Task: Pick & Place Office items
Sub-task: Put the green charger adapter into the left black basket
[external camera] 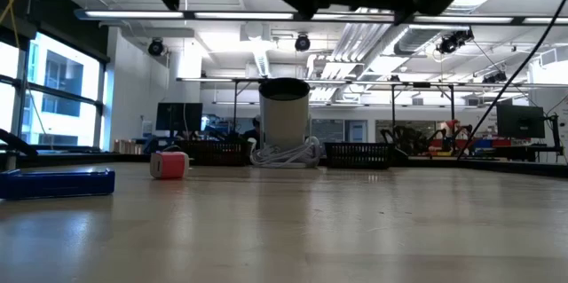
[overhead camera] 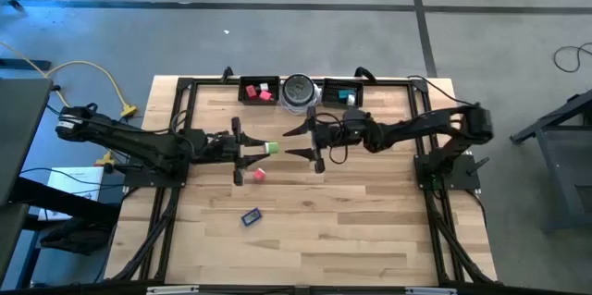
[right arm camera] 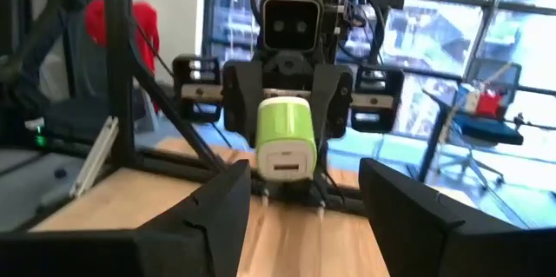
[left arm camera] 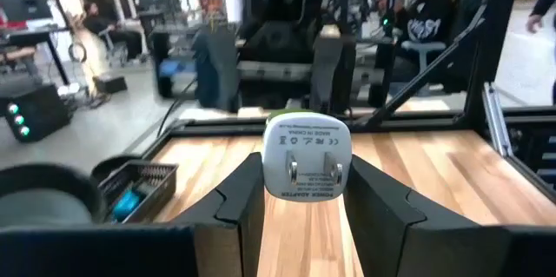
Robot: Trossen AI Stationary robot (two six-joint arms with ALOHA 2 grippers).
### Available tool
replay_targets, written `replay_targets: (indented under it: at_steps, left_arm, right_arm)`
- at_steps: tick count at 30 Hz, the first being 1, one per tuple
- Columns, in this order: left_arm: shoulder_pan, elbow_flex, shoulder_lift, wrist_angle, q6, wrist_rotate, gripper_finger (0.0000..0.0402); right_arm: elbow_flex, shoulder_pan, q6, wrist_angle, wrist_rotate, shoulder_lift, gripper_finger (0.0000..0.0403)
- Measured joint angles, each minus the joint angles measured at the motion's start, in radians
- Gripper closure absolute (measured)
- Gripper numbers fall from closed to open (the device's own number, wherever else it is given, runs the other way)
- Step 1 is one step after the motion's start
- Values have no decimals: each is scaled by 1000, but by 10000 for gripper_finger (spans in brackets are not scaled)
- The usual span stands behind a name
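The bench (overhead camera: 305,239) is a pale wood-plank top edged by a black frame, standing on a grey concrete floor (overhead camera: 277,36) crossed by dark seams. Both arms are raised above its middle, facing each other.

The left gripper (overhead camera: 250,152) has its jaws closed on a green-and-white charger cube (overhead camera: 271,148), held by its sides with the white face and two metal prongs turned back toward the wrist; in the left wrist view the cube (left arm camera: 306,157) sits squarely between the two dark fingers (left arm camera: 239,203). The right gripper (overhead camera: 308,142) stands just beyond the cube with its jaws spread wide and nothing between them; its fingers (right arm camera: 217,203) stop just short of the cube (right arm camera: 285,136).

Below the left jaws, on the wood, lies a pink block (overhead camera: 258,175). Farther toward the near edge rests a blue flat piece (overhead camera: 251,216). Behind the right jaws, along the far edge, two black trays (overhead camera: 250,82) flank a round silver-grey disc (overhead camera: 299,92); one tray holds red and pink blocks (overhead camera: 264,92), the other a teal block (overhead camera: 346,95).

In the room beyond are ceiling pipes, strip lights, large windows, desks with monitors, and a seated person (left arm camera: 426,16) in dark clothes.
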Motion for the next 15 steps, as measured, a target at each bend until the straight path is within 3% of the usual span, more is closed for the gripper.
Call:
replay_targets:
  at_steps: [6, 11, 15]
  left_arm:
    - [18, 54, -58, -278, -72, -29, 281]
    - [48, 194, -1, -516, -102, -26, 281]
    - [56, 325, 67, -681, -101, -6, 281]
  right_arm:
    - [0, -6, -15, -237, 28, -118, 201]
    - [15, -6, -1, -407, 32, -127, 201]
    - [21, -3, -1, -432, 32, -120, 200]
